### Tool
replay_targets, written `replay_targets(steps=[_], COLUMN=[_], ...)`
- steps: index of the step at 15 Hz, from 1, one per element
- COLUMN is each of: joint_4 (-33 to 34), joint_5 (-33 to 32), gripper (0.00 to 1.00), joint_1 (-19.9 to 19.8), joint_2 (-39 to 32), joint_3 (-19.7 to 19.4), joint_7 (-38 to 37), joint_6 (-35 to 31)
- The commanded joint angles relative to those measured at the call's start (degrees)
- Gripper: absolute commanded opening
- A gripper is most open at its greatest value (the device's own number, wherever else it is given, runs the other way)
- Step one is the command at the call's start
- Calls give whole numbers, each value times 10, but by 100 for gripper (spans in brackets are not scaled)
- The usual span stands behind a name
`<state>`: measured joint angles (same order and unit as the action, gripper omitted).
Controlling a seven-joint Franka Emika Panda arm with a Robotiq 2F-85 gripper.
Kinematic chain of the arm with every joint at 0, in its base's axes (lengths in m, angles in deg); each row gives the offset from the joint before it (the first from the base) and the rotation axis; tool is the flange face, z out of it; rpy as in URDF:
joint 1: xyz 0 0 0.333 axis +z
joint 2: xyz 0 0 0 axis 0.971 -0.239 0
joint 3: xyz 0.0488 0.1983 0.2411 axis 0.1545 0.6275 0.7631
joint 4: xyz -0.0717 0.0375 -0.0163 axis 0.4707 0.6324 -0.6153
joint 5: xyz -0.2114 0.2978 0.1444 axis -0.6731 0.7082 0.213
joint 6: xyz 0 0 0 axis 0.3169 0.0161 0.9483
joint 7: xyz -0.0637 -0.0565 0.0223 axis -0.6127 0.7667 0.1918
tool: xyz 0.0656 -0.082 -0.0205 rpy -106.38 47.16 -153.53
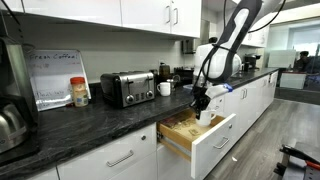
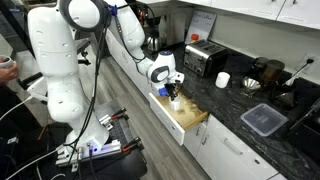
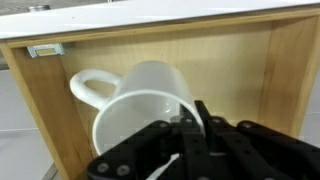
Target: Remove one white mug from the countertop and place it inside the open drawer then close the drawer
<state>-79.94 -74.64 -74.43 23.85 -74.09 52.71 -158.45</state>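
In the wrist view a white mug (image 3: 140,100) lies in the light wood interior of the open drawer (image 3: 250,70), handle to the left. My gripper (image 3: 190,125) is shut on its rim, one finger inside and one outside. In both exterior views my gripper (image 1: 201,101) (image 2: 172,92) reaches down into the open white drawer (image 1: 212,142) (image 2: 188,118) under the dark countertop (image 1: 90,118) (image 2: 235,105). A second white mug (image 1: 165,88) (image 2: 223,80) stands on the countertop beside the toaster.
A silver toaster (image 1: 127,88) (image 2: 203,60), a jar (image 1: 79,92), a white mug (image 1: 163,72) and a kettle (image 1: 10,125) stand on the counter. A clear plastic container (image 2: 263,120) lies further along. White cabinet doors flank the drawer.
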Motion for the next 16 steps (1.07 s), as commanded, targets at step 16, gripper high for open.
replay_targets(steps=[16], joint_4=[121], joint_5=[37], gripper=[2], joint_1=[16], joint_2=[-142], joint_3=[-5], joint_7=[24], joint_6=[-8])
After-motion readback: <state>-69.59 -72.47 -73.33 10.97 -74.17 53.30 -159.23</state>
